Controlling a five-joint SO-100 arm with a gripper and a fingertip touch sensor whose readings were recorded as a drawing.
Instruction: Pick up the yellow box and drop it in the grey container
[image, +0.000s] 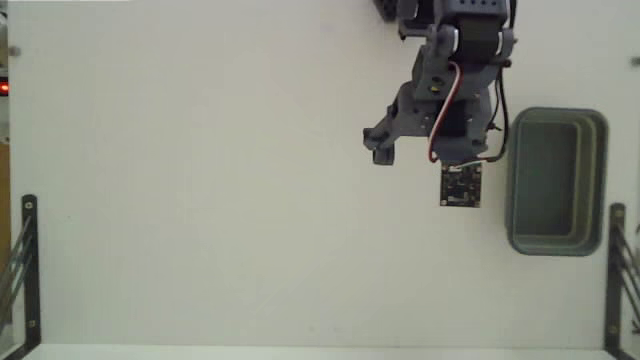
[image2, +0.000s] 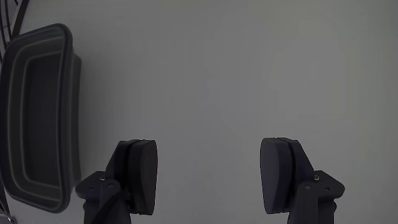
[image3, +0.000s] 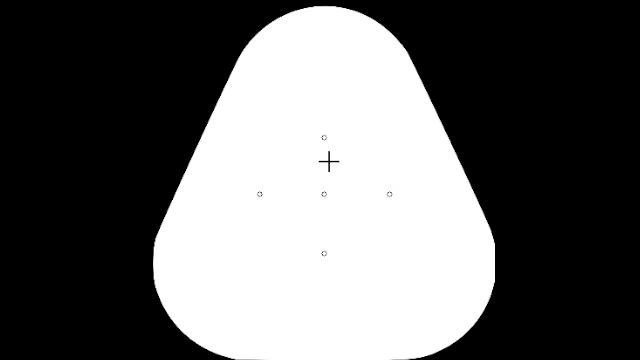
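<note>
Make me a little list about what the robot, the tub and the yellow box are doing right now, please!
arm: reaches down from the top edge in the fixed view, just left of the tub
gripper: open, nothing between its fingers, bare table below it
grey container: on the table at the right in the fixed view; looks empty as far as its inside shows
yellow box: not seen in either view
table: white
brackets: black, at the table's lower corners
</note>
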